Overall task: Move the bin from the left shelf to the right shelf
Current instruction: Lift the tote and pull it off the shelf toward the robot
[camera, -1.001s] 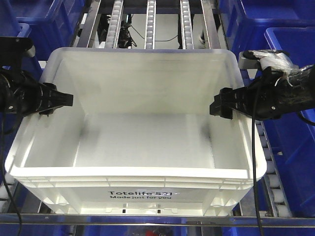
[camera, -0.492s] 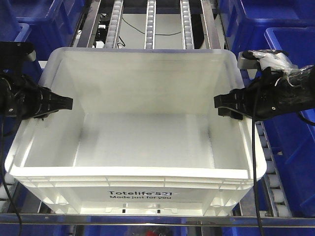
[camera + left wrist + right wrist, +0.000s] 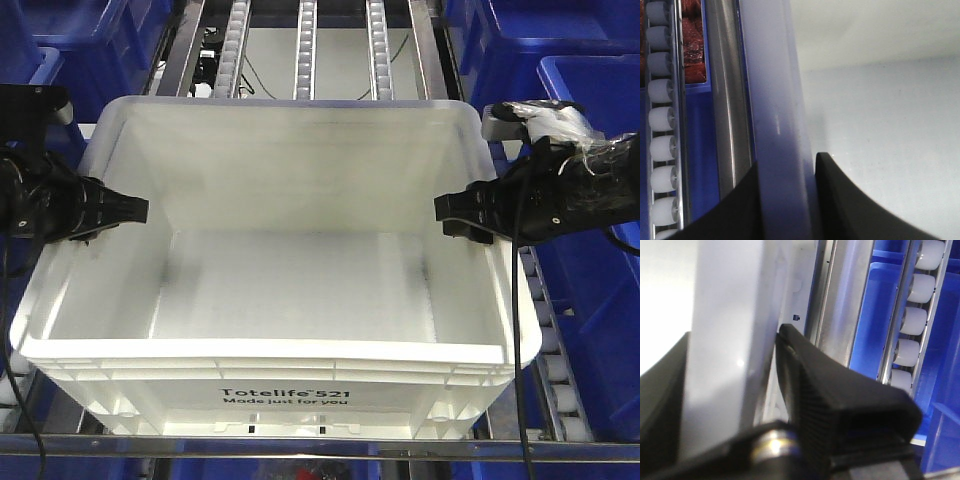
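clamps the large white rectangular plastic bin (image 3: pixel 280 350) by its thick rim on both sides: left claw (image 3: pixel 135 210) clenched over the left wall, right claw (image 3: pixel 447 212) clenched over the right wall, with one finger inside and one outside in each wrist view. appears to rest centred in the front view on the white roller tracks (image 3: pixel 307 50), printed end toward the camera, empty inside.

likely to go wrong first at the grip: only a narrow pinch on smooth plastic, so could slide off the rim under the load of a lift. could also tip the bin by raising one side ahead of the other, or twist it by pulling unevenly, with just two small holds well apart. may bow the walls inward under a hard squeeze. could snag on the steel front bar (image 3: pixel 300 448) if dragged out too low. risks catching the black cable (image 3: pixel 517 330) hanging from the right arm (image 3: pixel 580 190) down past the rim corner.

no table surface here; a rack of those roller tracks between grey metal rails (image 3: pixel 425 50) instead. hemmed in by dark blue plastic bins (image 3: pixel 590 100) on both sides, close beside the right arm, so little room for a sideways swing before clearing the rack. cannot tell from these views where the right shelf lies.
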`<state>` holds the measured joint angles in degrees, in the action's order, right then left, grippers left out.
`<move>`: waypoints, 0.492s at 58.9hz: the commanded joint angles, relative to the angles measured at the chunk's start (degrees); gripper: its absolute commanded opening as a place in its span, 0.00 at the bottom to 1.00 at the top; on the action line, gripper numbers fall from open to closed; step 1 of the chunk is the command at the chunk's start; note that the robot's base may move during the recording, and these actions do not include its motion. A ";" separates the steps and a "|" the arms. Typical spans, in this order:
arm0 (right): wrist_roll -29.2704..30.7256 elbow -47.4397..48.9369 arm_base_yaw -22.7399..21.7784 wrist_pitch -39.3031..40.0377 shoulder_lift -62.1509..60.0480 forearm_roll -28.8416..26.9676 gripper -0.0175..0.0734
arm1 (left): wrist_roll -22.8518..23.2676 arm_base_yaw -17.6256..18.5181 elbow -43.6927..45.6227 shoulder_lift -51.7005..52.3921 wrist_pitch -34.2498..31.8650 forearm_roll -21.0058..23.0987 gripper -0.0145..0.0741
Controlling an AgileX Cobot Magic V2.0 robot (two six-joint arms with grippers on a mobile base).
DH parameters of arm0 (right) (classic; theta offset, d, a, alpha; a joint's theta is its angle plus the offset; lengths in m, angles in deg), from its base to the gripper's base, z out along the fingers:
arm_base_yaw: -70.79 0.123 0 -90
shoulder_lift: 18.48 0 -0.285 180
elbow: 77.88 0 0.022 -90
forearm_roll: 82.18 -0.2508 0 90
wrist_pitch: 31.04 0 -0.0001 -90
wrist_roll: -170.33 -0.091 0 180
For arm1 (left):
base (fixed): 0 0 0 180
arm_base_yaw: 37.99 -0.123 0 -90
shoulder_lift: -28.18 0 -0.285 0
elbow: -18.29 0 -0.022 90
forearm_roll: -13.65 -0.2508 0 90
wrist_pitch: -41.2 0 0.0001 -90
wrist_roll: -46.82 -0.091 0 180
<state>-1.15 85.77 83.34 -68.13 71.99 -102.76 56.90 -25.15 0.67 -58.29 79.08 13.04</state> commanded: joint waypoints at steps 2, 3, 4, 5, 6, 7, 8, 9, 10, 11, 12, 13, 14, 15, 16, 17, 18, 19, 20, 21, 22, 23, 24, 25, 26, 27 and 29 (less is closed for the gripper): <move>0.06 1.49 -0.02 2.89 -3.13 -1.42 0.18 | -0.96 0.33 0.16 0.47 -0.23 1.09 0.15; 0.06 1.49 -0.02 2.97 -3.35 -1.42 0.18 | -0.96 0.33 0.16 0.53 -0.13 1.15 0.15; 0.06 1.49 -0.02 3.04 -3.65 -1.42 0.18 | -0.96 0.33 0.16 0.58 -0.12 1.23 0.15; 0.06 1.49 -0.02 3.10 -3.85 -1.42 0.18 | -0.96 0.33 0.16 0.58 -0.07 1.29 0.15; 0.06 1.49 -0.02 3.20 -4.07 -1.42 0.18 | -0.96 0.33 0.16 0.58 -0.08 1.46 0.15; 0.06 1.49 -0.02 3.25 -4.35 -1.42 0.18 | -0.96 0.33 0.16 0.58 -0.08 1.60 0.15; 0.06 1.49 -0.02 3.25 -4.51 -1.42 0.18 | -0.96 0.33 0.16 0.77 -0.14 1.78 0.15; 0.07 1.49 -0.02 3.25 -4.69 -1.42 0.18 | -0.96 0.33 0.16 0.88 -0.20 1.96 0.15; 0.16 1.49 -0.02 3.25 -4.95 -1.42 0.18 | -0.96 0.33 0.16 0.89 -0.25 2.31 0.15; 0.25 1.49 -0.02 3.25 -5.12 -1.42 0.18 | -1.02 0.33 0.16 0.96 -0.32 2.50 0.15; 0.31 1.49 -0.02 3.25 -5.26 -1.42 0.18 | -1.02 0.33 0.16 1.29 -0.48 2.59 0.15; 0.43 1.49 -0.02 3.25 -5.41 -1.42 0.18 | -1.02 0.33 0.16 1.52 -0.64 2.64 0.15; 0.49 1.49 -0.02 3.25 -5.68 -1.42 0.18 | -1.02 0.33 0.16 1.77 -0.75 2.64 0.15; 0.56 1.49 -0.02 3.25 -5.78 -1.42 0.18 | -1.02 0.33 0.16 1.96 -0.83 2.64 0.15; 0.73 1.49 -0.02 3.25 -6.03 -1.42 0.18 | -1.02 0.33 0.16 2.25 -0.98 2.64 0.15; 0.73 1.49 -0.02 3.25 -6.23 -1.47 0.18 | -1.02 0.33 0.16 2.51 -1.12 2.64 0.15; 0.89 1.49 -0.02 3.25 -6.38 -1.46 0.18 | -1.02 0.33 0.16 2.87 -1.25 2.64 0.15; 0.89 1.49 -0.02 3.25 -6.48 -1.46 0.18 | -1.02 0.33 0.16 3.13 -1.32 2.64 0.15; 0.89 1.49 -0.02 3.25 -6.78 -1.46 0.18 | -1.02 0.33 0.16 3.55 -1.48 2.64 0.15; 0.89 1.49 -0.02 3.31 -6.95 -1.46 0.18 | -1.02 0.33 0.16 3.86 -1.59 2.64 0.15; 0.95 1.49 -0.02 3.30 -7.15 -1.46 0.18 | -1.02 0.33 0.16 4.25 -1.67 2.64 0.15; 1.07 1.49 -0.02 3.30 -7.35 -1.46 0.18 | -1.02 0.33 0.16 4.56 -1.75 2.64 0.15; 1.13 1.49 -0.02 3.30 -7.54 -1.46 0.18 | -1.02 0.33 0.16 4.88 -1.75 2.64 0.15; 1.13 1.49 -0.02 3.30 -7.76 -1.46 0.18 | -1.02 0.33 0.16 5.29 -1.75 2.64 0.15; 1.13 1.49 -0.02 3.30 -7.93 -1.46 0.18 | -1.02 0.33 0.16 5.61 -1.75 2.64 0.15; 1.13 1.49 -0.02 3.30 -8.09 -1.46 0.18 | -1.02 0.33 0.16 5.93 -1.75 2.64 0.15; 1.13 1.49 -0.02 3.24 -8.46 -1.46 0.18 | -1.02 0.33 0.16 6.65 -1.75 2.64 0.15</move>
<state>-0.79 85.12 83.34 -68.35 67.17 -102.63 56.48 -25.15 -0.53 -55.30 79.18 14.29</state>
